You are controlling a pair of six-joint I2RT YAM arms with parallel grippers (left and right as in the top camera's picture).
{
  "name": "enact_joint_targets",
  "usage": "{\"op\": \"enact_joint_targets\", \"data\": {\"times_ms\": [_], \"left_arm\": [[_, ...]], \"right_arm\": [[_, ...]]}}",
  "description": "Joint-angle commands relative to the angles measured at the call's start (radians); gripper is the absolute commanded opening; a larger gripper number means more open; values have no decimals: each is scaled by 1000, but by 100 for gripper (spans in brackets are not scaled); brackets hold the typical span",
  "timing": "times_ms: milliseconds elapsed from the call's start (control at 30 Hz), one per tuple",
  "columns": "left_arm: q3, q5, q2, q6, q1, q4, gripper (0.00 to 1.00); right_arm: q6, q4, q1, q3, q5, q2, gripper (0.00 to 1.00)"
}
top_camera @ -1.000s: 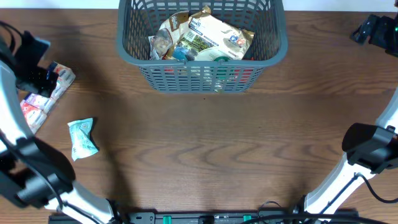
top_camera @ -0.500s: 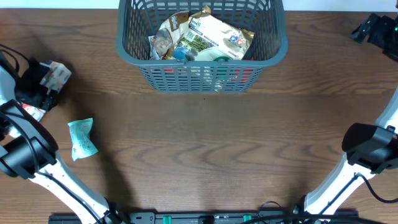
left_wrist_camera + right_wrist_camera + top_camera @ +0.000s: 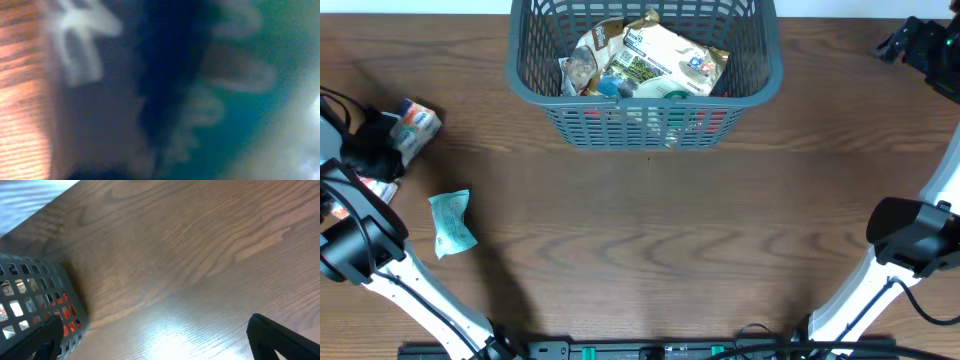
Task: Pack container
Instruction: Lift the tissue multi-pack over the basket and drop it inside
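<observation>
My left gripper (image 3: 392,133) clamps its jaws on a snack packet (image 3: 420,120) at nine o'clock, the right gripper (image 3: 912,42) has its jaws wide and empty; next, I judge, I carry the packet over the basket (image 3: 650,128) at twelve.

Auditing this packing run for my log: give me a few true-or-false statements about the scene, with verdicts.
1. The basket holds several packets. True.
2. The teal packet lies inside the basket. False: it lies on the table, front left.
3. The right end effector holds a packet. False: it is open and empty, off to the basket's right.
4. The left end effector grips a white packet at the table's left side. True.
</observation>
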Motion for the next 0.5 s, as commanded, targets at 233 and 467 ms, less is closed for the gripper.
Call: {"op": "enact_joint_targets", "data": {"times_ms": [233, 467], "left_arm": [[-5, 0, -179, -234, -143, -53, 27], [-1, -1, -530, -362, -274, -62, 26]], "right_arm": [[-33, -7, 4, 4, 5, 3, 99], [-52, -21, 4, 4, 4, 3, 99]]}}
